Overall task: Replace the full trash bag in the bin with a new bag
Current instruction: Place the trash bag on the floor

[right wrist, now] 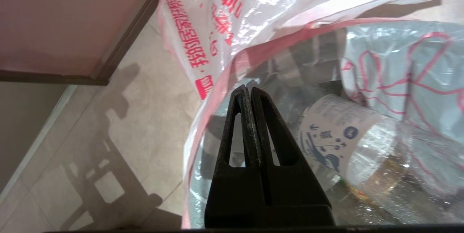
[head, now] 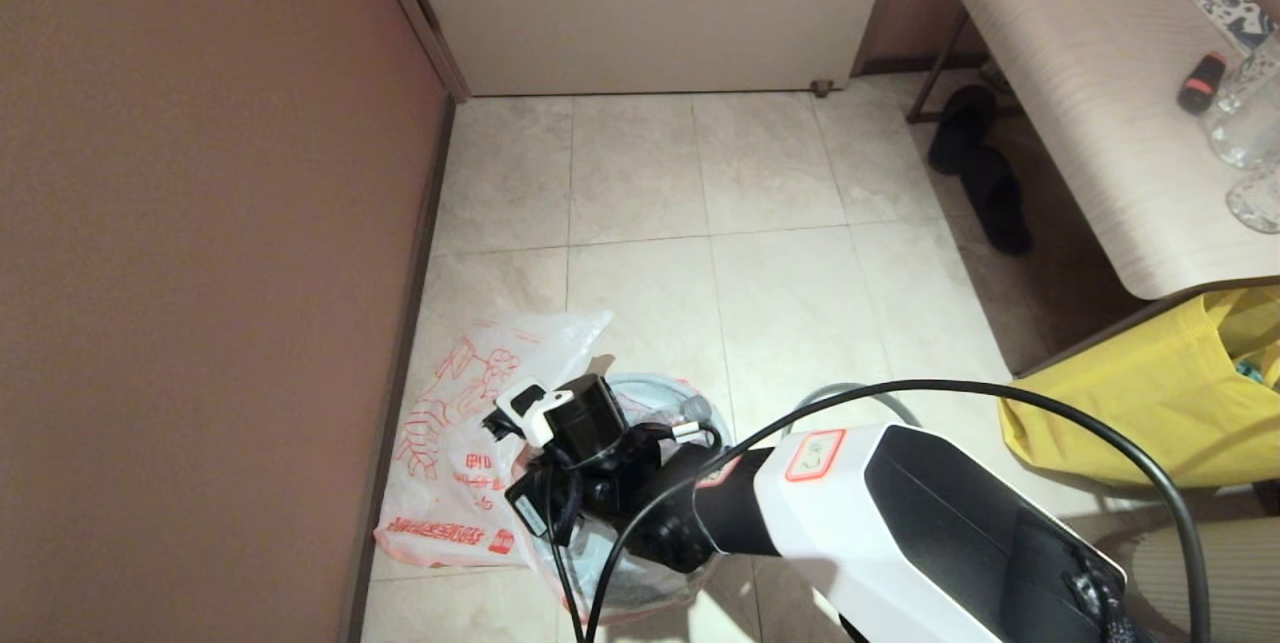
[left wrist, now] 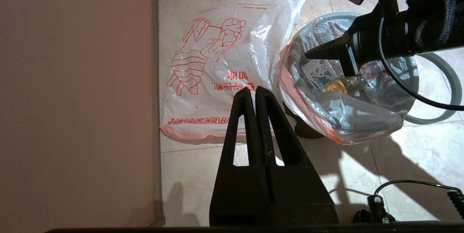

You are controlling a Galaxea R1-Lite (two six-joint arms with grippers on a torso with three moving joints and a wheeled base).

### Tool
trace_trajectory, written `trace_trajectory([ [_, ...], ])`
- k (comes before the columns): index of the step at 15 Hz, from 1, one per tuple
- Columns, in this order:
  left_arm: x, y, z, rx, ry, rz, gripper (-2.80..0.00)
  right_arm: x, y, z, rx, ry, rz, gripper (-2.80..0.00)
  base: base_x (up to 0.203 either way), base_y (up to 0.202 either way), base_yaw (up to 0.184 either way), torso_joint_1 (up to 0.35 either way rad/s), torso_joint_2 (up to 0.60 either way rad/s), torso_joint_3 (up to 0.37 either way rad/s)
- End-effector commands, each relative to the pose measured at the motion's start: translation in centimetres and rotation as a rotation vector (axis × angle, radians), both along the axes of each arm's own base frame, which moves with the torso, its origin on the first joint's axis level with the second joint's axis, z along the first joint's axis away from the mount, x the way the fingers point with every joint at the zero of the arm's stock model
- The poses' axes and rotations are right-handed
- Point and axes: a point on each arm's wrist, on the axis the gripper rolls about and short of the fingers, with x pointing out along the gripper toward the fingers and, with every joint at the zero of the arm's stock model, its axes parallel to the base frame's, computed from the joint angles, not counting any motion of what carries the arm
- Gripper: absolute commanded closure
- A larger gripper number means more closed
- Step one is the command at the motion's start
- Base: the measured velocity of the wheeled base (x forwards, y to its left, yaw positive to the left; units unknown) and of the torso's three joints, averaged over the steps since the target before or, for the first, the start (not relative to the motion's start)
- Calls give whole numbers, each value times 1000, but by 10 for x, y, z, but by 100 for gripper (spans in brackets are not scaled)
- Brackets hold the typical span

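The right arm reaches forward and down, its end effector (right wrist: 250,90) pressed closed and empty. The left end effector (left wrist: 252,91) hangs closed, holding nothing.

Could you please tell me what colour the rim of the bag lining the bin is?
Pink-red, on the full trash bag; the left wrist view shows it best.

Head view steeply down on the floor, both wrist views nearer, all sharing the bin (left wrist: 308,131) mouth.
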Motion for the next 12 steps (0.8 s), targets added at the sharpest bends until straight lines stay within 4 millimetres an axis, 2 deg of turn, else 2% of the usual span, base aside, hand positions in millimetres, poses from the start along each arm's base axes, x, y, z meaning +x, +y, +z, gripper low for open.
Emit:
trace_trajectory([
  [1,0,0,0,0,1,0,0,3,-2,-6,-7,11,-2,0,0,0,0,0,0,0],
  [3,0,0,0,0,1,0,0,8,-13,-10,-62,37,-49,0,0,0,0,0,0,0],
  [6,0,0,0,0,1,0,0,21,-52,-4,-117,103,-173,0,0,0,0,0,0,0],
  [9,0,0,0,0,1,0,0,28,-103,23,-95,167,-303,0,0,0,0,0,0,0],
  [12,0,0,0,0,1,0,0,12,-141,43,-68,229,-409,0,0,0,0,0,0,0],
])
